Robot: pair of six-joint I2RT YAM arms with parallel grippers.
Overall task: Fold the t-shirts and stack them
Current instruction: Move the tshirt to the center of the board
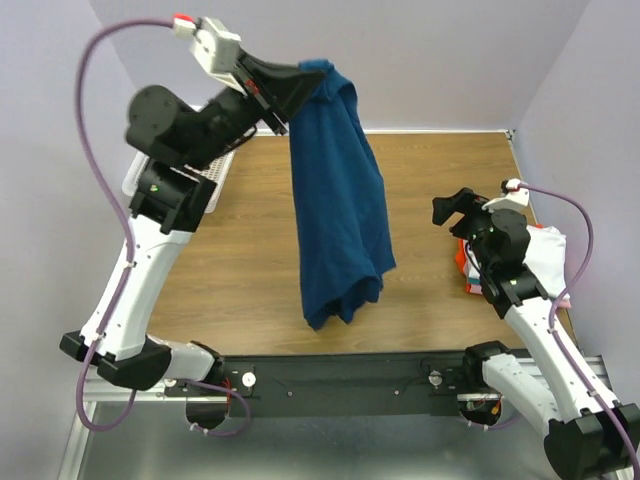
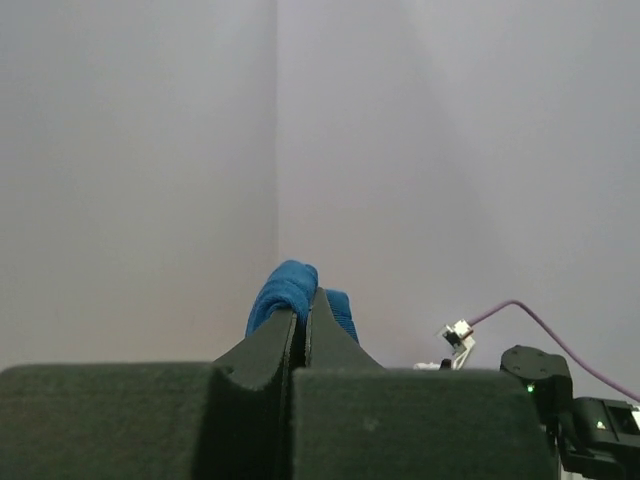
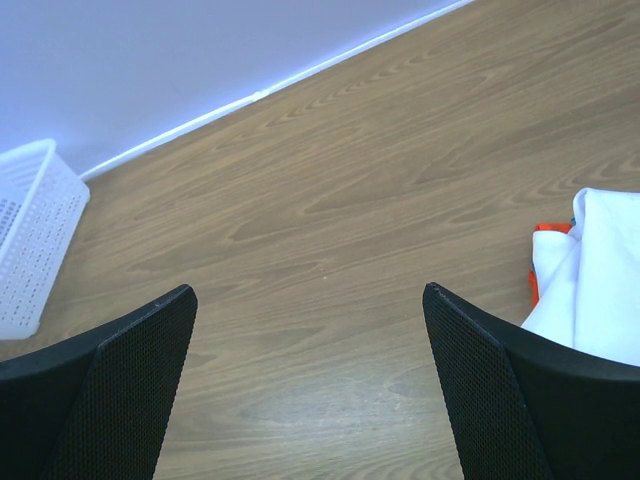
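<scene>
Pincer on left arm (image 1: 305,78) clenched on dark teal-blue fabric tee (image 1: 340,200), which hangs over wooden tabletop (image 1: 240,250). Right pincer (image 1: 455,207) released, near folded white tee (image 1: 545,248).

Top ext: high behind near edge of table (image 1: 250,260), looking down, wide. L wrist: well above table, facing wall (image 2: 420,150). R wrist: low over table; shares mesh basket (image 3: 30,235) w/ top.

- The blue t-shirt (image 1: 340,200) hangs like a curtain over the middle of the table (image 1: 240,270) and blocks the way across.
- Bare wood is open on both sides of it.
- The white basket (image 3: 35,230) sits far left.
- The folded t-shirts (image 3: 600,270) fill the right edge.
</scene>
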